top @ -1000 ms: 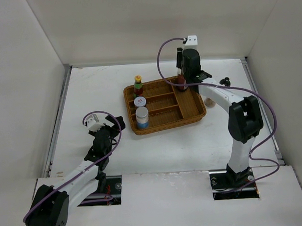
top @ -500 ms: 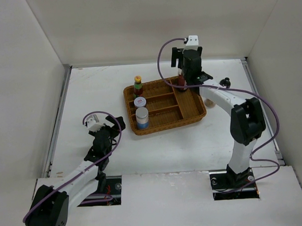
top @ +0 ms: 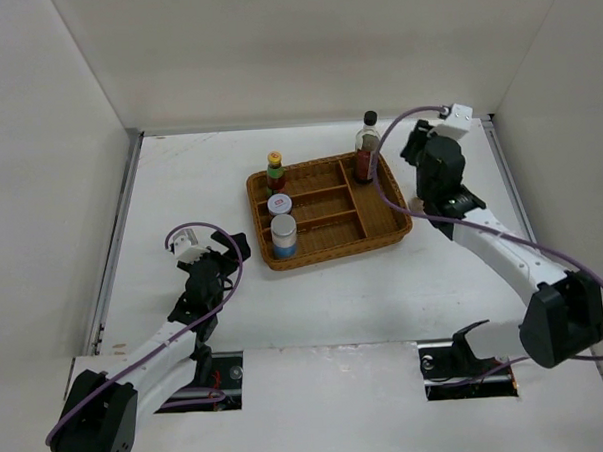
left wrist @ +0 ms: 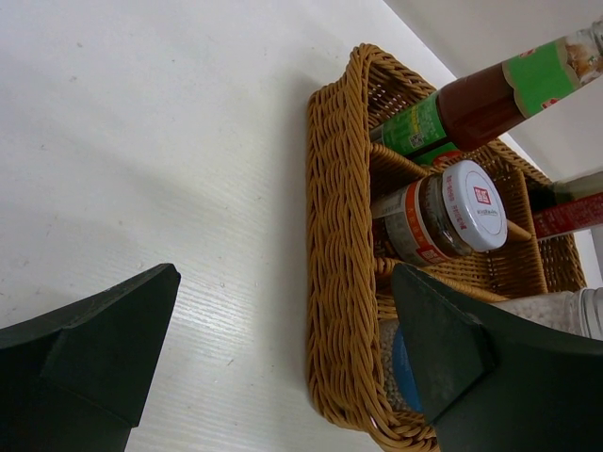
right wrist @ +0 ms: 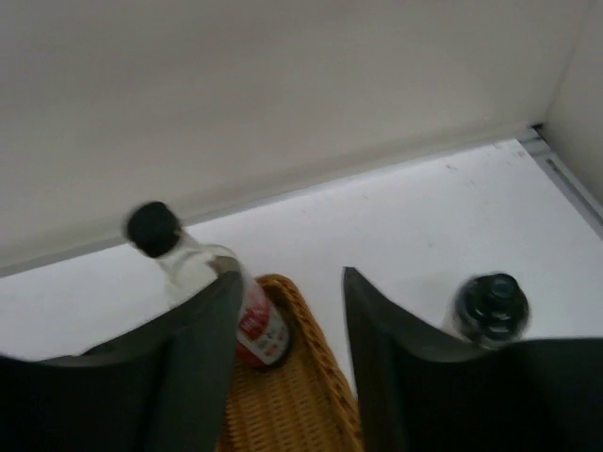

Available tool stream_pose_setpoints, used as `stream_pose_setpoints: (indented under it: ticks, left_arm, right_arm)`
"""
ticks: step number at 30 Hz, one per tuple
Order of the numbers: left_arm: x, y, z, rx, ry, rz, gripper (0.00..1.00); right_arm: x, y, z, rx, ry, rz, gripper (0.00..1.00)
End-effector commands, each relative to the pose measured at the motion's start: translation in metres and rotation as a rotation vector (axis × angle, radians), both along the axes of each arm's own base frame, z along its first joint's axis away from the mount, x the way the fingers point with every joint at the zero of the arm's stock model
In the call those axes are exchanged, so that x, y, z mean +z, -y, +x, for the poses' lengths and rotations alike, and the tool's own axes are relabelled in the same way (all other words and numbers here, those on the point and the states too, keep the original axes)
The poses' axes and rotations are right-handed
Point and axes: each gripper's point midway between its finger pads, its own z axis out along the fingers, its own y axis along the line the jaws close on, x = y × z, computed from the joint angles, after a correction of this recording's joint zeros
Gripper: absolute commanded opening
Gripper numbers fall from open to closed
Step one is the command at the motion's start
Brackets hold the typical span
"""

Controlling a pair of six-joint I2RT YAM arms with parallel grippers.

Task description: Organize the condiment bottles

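Right gripper: jaws apart, empty | risk we judge: a sideways swing topples the small black-capped bottle just beside it.

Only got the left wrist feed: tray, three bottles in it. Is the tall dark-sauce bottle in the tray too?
Observer: Yes, the tall dark-sauce bottle stands upright in the wicker tray's far right corner, nothing gripping it.
Operator: Right fingers?
Observer: The right fingers are apart and empty, just right of that bottle.
Operator: Anything outside the tray?
Observer: A small black-capped bottle stands on the table beside the right fingers.
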Motion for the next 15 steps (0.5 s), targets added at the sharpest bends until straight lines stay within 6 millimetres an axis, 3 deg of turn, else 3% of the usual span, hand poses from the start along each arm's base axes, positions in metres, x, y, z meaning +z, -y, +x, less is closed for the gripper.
stream_pose_setpoints:
  ticks: [1, 2, 5, 6, 9, 15]
  left_arm:
    - [0.010, 0.001, 0.003, 0.003, 0.044, -0.029, 1.00]
    - [0.010, 0.001, 0.003, 0.003, 0.046, -0.030, 1.00]
    - [0.011, 0.001, 0.003, 0.003, 0.049, -0.031, 1.00]
    - [0.011, 0.001, 0.003, 0.003, 0.049, -0.031, 1.00]
    - [0.011, 0.001, 0.003, 0.003, 0.047, -0.030, 1.00]
    - [0.011, 0.001, 0.003, -0.002, 0.048, -0.032, 1.00]
  right_arm:
    - [-0.055, 0.037, -0.012, -0.125, -0.102, 0.068, 0.49]
    - [-0.068, 0.048, -0.016, -0.154, -0.133, 0.074, 0.55]
    - [-0.095, 0.066, -0.023, -0.196, -0.197, 0.078, 0.91]
    - [-0.100, 0.067, -0.024, -0.196, -0.214, 0.074, 0.95]
    - [-0.121, 0.068, -0.023, -0.198, -0.288, 0.050, 0.99]
    - [-0.158, 0.065, -0.011, -0.158, -0.365, 0.075, 0.92]
